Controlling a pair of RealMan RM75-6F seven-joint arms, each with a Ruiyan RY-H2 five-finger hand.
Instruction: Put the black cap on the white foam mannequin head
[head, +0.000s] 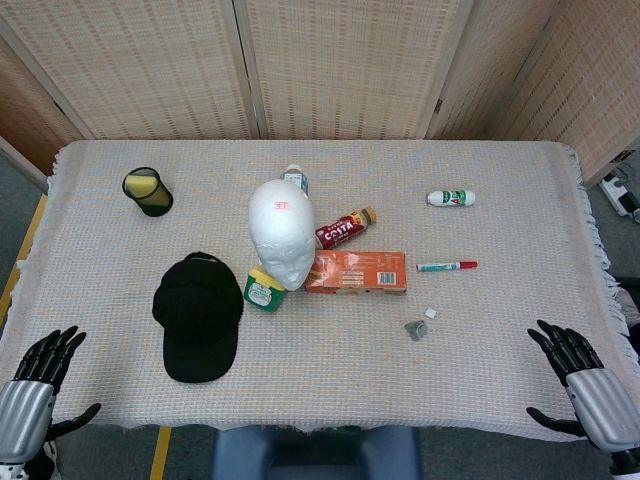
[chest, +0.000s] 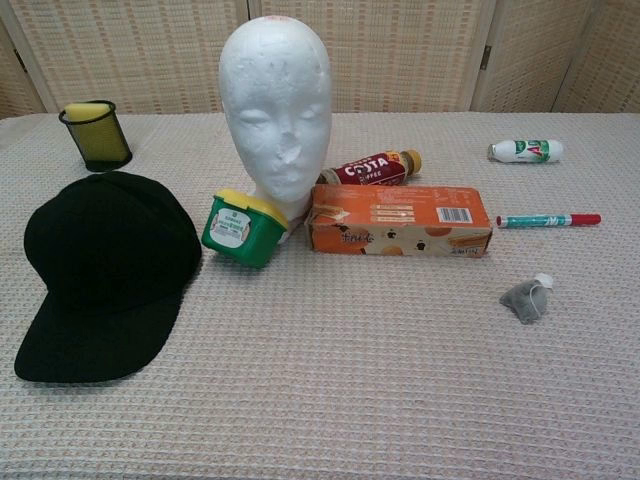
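black cap (chest: 105, 262) – flat on table | COSTA bottle (chest: 372, 168) | both robot hands spread, empty

A black fabric baseball cap (head: 197, 317) (chest: 103, 270) lies flat on the woven tablecloth, crown up, its brim pointing toward the near edge of the table. Just beside it, further toward the table's middle, stands a white foam mannequin head (head: 282, 232) (chest: 276, 113), upright on its neck, bare on top, its face turned toward the near edge. A small red mark sits on its crown. The two stand apart, not touching.
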